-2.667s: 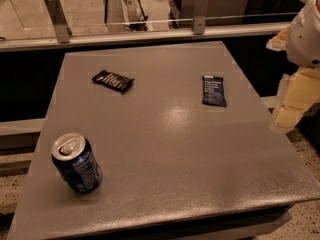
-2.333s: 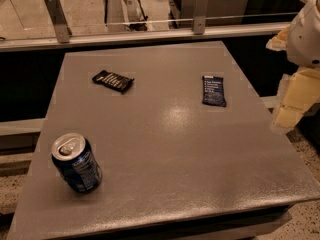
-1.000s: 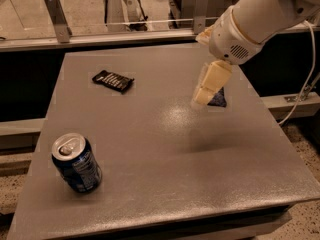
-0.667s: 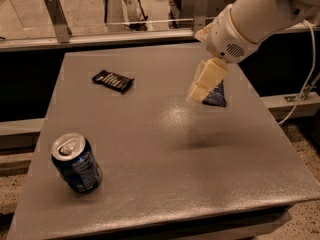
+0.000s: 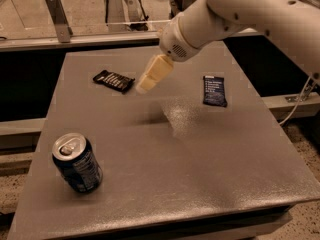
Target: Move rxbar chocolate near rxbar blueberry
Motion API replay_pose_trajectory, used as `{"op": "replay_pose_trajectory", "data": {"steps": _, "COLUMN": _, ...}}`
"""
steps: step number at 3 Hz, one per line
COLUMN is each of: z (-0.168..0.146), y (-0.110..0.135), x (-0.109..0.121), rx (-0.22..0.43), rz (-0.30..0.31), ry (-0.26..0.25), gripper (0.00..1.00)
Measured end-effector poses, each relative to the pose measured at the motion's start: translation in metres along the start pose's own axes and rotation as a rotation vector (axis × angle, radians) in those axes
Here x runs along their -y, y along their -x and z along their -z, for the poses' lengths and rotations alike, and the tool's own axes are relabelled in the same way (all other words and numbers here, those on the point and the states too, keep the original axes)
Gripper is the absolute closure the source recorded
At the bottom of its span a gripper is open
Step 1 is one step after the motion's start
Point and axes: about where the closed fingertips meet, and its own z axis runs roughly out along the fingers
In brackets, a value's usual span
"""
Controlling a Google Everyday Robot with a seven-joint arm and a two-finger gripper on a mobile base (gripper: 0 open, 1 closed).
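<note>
Tabletop (image 5: 200, 174): claw (image 5: 144, 86) (state can't tell) hovers beside rxbar chocolate (image 5: 114, 81), prob. to grab it; rxbar blueberry (image 5: 214, 90) well apart.

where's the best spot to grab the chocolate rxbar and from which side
Probably from straight above, at the middle of the rxbar chocolate, pinching across its narrow width: it lies flat on the table. The gripper hovers just beside one end.
</note>
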Motion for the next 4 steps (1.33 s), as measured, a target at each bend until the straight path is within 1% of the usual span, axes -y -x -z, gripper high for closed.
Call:
{"op": "replay_pose_trajectory", "data": {"steps": 1, "z": -0.050, "y": 0.020, "x": 0.018, "rx": 0.064, "rz": -0.050, "ry": -0.002, "gripper": 0.00}}
{"op": "replay_pose_trajectory", "data": {"steps": 2, "z": -0.088, "y": 0.039, "x": 0.026, "rx": 0.095, "rz": -0.096, "ry": 0.030, "gripper": 0.00}}
{"op": "replay_pose_trajectory", "data": {"steps": 3, "z": -0.115, "y": 0.048, "x": 0.018, "rx": 0.105, "rz": -0.135, "ry": 0.071, "gripper": 0.00}}
{"op": "replay_pose_trajectory", "data": {"steps": 4, "z": -0.132, "y": 0.049, "x": 0.007, "rx": 0.088, "rz": -0.137, "ry": 0.091, "gripper": 0.00}}
